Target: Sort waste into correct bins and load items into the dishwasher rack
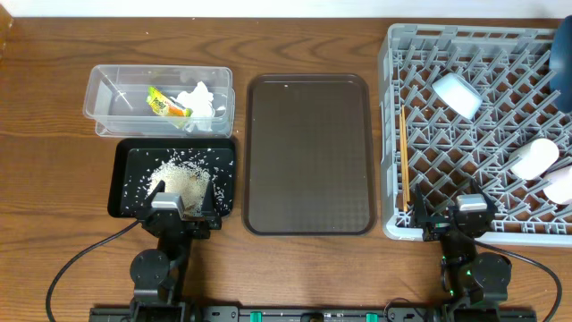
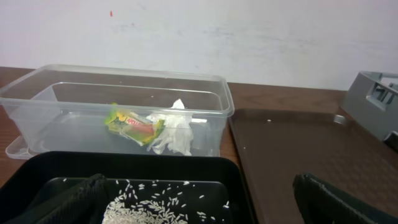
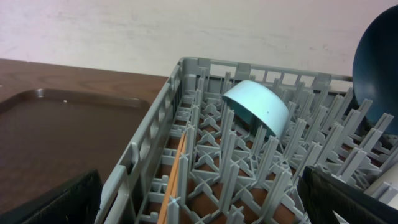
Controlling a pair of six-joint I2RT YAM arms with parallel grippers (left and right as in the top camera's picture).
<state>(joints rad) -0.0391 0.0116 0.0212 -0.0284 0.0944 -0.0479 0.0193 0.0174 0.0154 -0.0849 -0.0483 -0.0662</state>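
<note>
Near the rack (image 1: pixel 391 107) and black tray (image 1: pixel 116 183), both jaws hang wide and empty, so they should probably lift clear gently.

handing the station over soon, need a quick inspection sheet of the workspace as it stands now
surface: wooden table, with a brown serving tray in the middle
job's things: wrapper and tissue in the clear container; rice in the black tray; bowl, plate, white cup, pinkish cup and chopsticks in the rack
clutter: nothing seen
grippers: left pincer open over the black tray's near edge; right pincer open at the rack's near edge
cables: black cables loop from both grippers
surroundings: pale wall behind the table
</note>
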